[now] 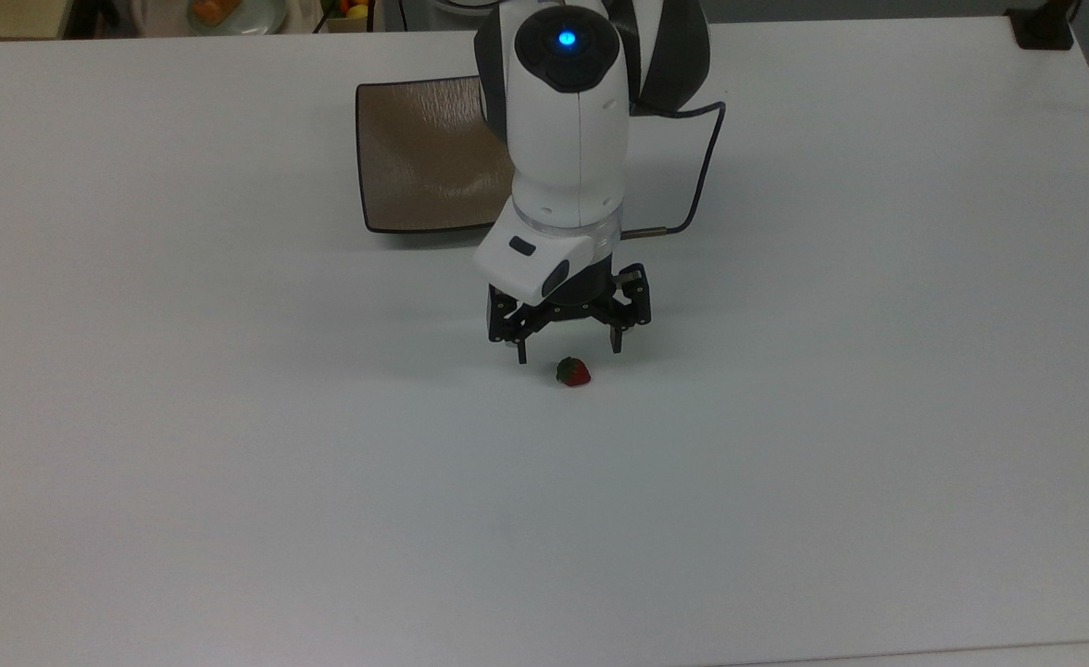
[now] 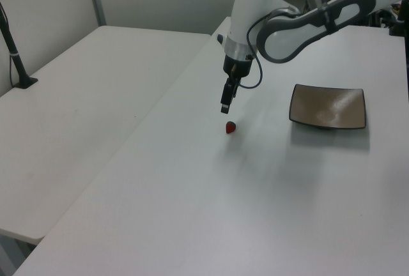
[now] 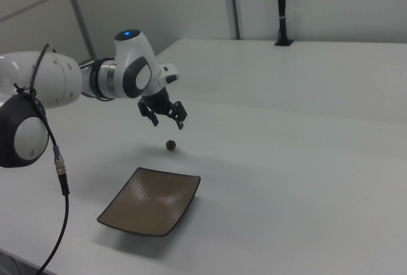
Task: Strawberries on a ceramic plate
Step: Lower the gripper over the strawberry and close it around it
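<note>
White tables against pale panelled wall

Gripper just above strawberry

1. I see the strawberry as red, with a dark green cap on the top view's left side.
2. The ceramic plate looks glossy beige-brown to me, faintly crackled, with a thin dark rim.
3. My gripper is black, fingers and all.
4. The arm above it is white with dark grey joint sections, and I can see a blue light glowing on a black round cap at its top.
5. A black cable loops beside the arm.
6. The table reads as plain white, without pattern.
7. In the right view the strawberry appears nearly black to me.
</note>
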### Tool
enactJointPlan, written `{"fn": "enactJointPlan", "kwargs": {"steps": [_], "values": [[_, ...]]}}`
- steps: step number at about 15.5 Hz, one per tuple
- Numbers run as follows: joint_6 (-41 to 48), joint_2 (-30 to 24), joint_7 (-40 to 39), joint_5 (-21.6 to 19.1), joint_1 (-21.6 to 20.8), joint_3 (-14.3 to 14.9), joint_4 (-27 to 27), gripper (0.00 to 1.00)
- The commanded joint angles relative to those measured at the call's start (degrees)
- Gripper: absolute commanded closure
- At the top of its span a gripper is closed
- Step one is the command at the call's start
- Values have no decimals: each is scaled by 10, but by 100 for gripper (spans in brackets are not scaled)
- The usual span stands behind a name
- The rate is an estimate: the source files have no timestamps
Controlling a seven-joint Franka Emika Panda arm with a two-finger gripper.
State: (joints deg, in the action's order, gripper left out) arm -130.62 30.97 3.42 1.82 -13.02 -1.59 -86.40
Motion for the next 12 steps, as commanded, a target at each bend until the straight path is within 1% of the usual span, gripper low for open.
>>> {"fn": "enactJointPlan", "kwargs": {"steps": [1,3,6,8,9,10,11,12], "values": [[-12,12,-3,26,-3,2,-3,0],[-15,22,-3,27,-11,2,-3,0],[-15,28,-3,30,-11,2,-7,0],[-19,35,-3,47,-14,2,-11,0],[-41,42,-2,53,-16,2,-14,0],[-53,43,-1,54,-16,1,-21,7],[-57,43,-1,54,-17,2,-23,9],[-57,44,-1,54,-17,1,-24,14]]}}
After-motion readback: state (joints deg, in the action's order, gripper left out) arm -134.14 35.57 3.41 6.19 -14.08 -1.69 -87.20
